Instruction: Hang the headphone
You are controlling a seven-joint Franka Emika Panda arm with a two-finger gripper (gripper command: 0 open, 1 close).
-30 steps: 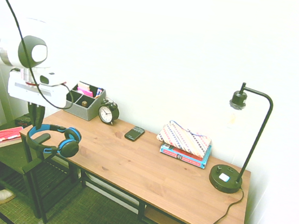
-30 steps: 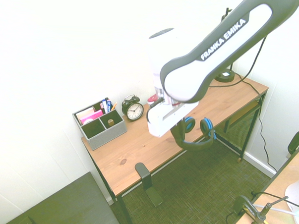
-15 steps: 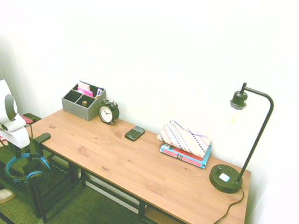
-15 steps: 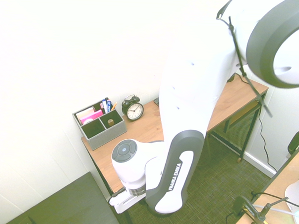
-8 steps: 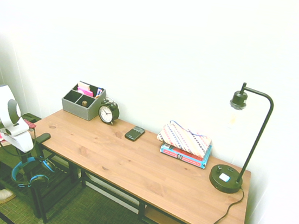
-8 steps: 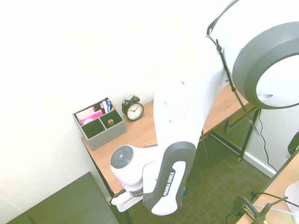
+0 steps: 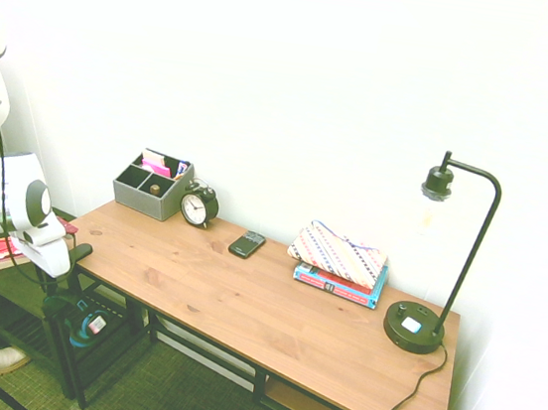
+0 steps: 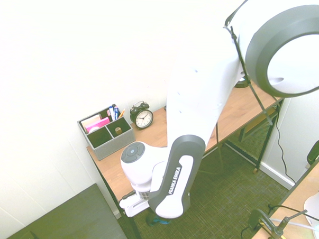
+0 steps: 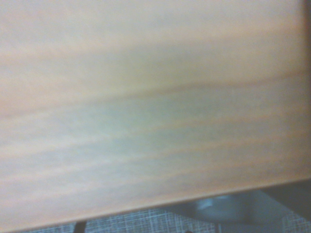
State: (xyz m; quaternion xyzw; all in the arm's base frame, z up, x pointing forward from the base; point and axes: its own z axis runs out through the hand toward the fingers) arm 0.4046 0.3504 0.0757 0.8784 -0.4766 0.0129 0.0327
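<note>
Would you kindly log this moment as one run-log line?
stage: hanging | headphone: low beside desk end, on hook unclear | gripper: opening

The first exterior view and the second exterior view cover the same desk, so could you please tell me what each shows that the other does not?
Only the first shows the desk lamp's head and the books under a patterned pouch. Only the second shows another wooden table at the right; there the arm hides most of the desk. Both share the alarm clock, the grey organiser and the wooden desk.
</note>
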